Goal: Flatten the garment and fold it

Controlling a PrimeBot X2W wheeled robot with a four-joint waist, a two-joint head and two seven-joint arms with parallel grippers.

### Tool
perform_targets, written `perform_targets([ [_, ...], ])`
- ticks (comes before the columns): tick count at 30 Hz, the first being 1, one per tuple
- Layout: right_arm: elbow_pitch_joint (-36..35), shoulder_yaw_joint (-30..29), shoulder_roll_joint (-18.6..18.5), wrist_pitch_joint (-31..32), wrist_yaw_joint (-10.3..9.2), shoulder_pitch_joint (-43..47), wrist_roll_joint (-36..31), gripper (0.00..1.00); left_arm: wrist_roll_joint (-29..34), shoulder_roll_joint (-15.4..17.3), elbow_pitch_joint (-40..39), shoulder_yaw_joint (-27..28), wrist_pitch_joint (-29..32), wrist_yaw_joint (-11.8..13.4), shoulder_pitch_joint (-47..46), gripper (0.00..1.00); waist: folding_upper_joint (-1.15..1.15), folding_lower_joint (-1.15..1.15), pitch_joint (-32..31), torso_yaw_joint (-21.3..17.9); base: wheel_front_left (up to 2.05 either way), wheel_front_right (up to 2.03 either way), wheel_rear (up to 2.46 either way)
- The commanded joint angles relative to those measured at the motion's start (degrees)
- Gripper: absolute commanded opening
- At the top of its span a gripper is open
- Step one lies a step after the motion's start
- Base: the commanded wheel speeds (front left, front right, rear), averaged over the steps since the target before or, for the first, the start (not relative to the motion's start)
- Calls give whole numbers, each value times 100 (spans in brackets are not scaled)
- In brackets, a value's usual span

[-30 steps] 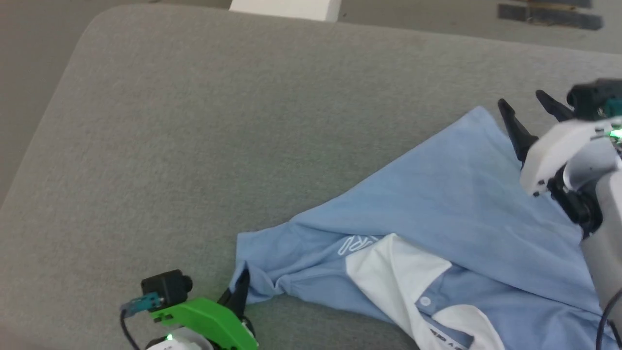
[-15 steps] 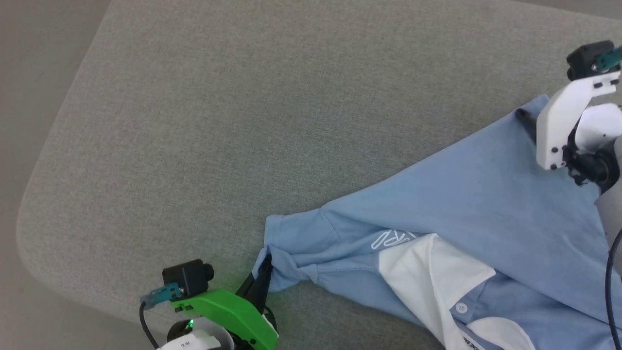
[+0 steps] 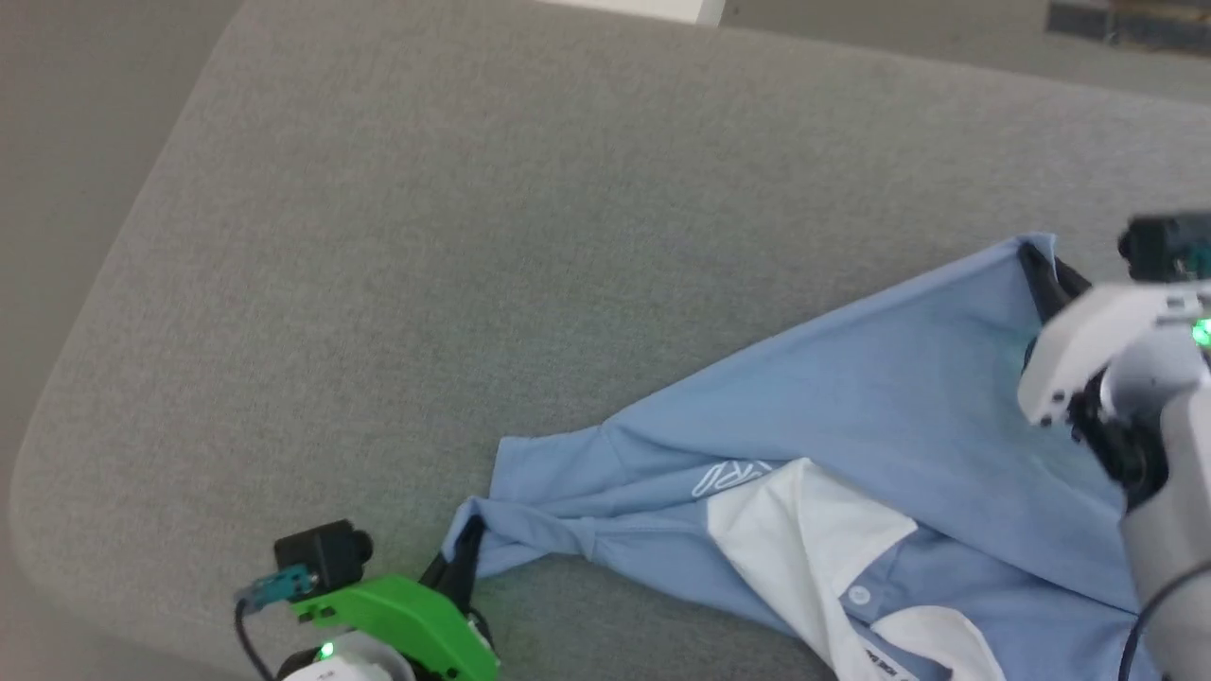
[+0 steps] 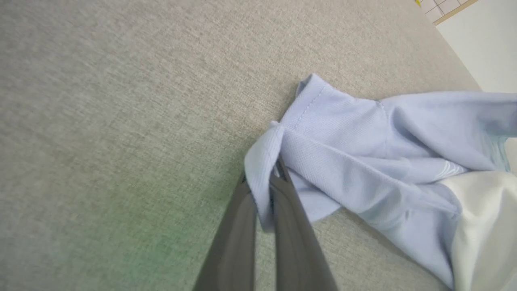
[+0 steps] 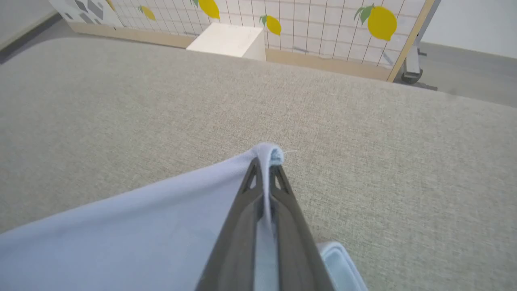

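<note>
Grey fabric-covered pad [image 3: 426, 236] with rounded corners, bare floor [image 3: 66, 142] off its left edge. Beyond the far edge, the right wrist view shows a white box [image 5: 226, 38] and a gridded panel [image 5: 323, 24] with lemon prints.

Shirt [image 3: 899, 397]: light blue, on the near right part of the pad, pulled into a rough triangle, not flat. White collar [image 3: 804, 530] flipped open toward the front edge. White script logo [image 3: 733, 476] just beside the collar on its left. One small button [image 3: 859, 596] on the placket below. Neck label [image 3: 885, 662] at the bottom edge of the head view, print unreadable.

Left gripper [image 3: 468, 549]: lower left of the head view, green housing, clamped on the shirt's left end. The left wrist view shows a folded bit of sleeve hem pinched between the two fingers [image 4: 238, 242], with cloth bunched and creased from there toward the collar. Tips sit low near the pad; I cannot tell whether they touch it.

Right gripper [image 3: 1041, 274]: far right, white housing, clenched on the shirt's far corner. The right wrist view shows the corner nipped between the fingertips, a small nub of cloth poking out above them. The corner looks slightly lifted, with cloth sloping down from it.

The shirt's far edge runs fairly straight between the two grips; wrinkles sit mostly near the left one.
</note>
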Motion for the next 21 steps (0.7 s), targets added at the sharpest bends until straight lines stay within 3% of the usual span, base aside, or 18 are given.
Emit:
perform_targets([
  [1,-182,-74,68,-242,-8,263,17,0,37,76,-48,48,-23,45,87,0,0,0,-424,-358,0,0,0],
  [5,-807,-485,355,-695,-8,1037,101,0,91,202,-242,159,-125,83,180,0,0,0,-721,-655,0,0,0],
  [10,-1759,-919,574,-544,-8,1822,105,0,247,345,-607,306,-437,15,19,0,0,0,-957,-1042,0,0,0],
  [17,-3218,-1182,385,118,-8,1941,-15,0,446,596,-1149,409,-611,-299,-959,0,0,0,-1158,-1463,0,0,0],
  [21,-3864,-1210,27,702,-8,1527,-81,0,405,677,-1399,495,-509,-449,-1854,0,0,0,-1239,-1643,0,0,0],
])
